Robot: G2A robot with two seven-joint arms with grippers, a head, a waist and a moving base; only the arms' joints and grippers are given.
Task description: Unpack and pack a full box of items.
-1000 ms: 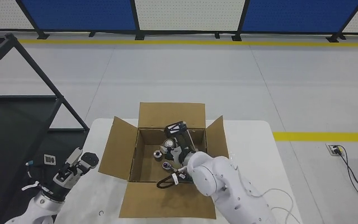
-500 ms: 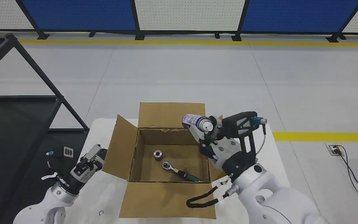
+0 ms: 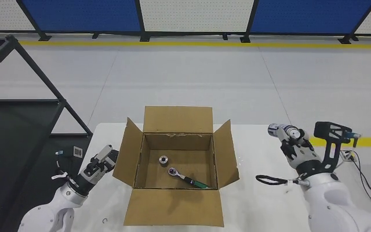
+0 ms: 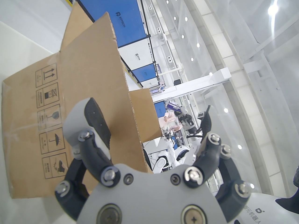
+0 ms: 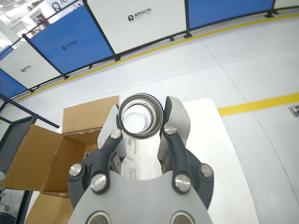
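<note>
On the wide white worktop (image 3: pixel 255 145) sits an open brown cardboard box (image 3: pixel 174 206), its four flaps splayed outward. To its left, the left tool (image 4: pixel 150 115) hangs just beside the left flap with its jaws spread and nothing between them. Well to the right of the box, above the worktop's right side, the right tool (image 5: pixel 142 109) is clenched on a white-and-blue cylindrical metal can (image 3: pixel 281 131), one finger on each side of the can's round body. The can is clear of the box and lies at a steep slant in the grip. Inside the box, on its floor, are a steel ratchet wrench with a green grip (image 3: pixel 184 176) and, a little apart from it, a small round steel socket (image 3: pixel 164 158).

The main risk, as I judge it, is the can. It is smooth and round, pinched only along two narrow lines, so it may slip. If it is released on its side it may roll toward the nearby right edge. The left tool is close enough to the flap to push it or shift the box if it swings inward.

The box's outer wall carries a column of framed handling pictograms, including upward arrows, a glass and an umbrella. The can has a printed paper label, too small to read. The blue and white partition panels behind carry a logo.
</note>
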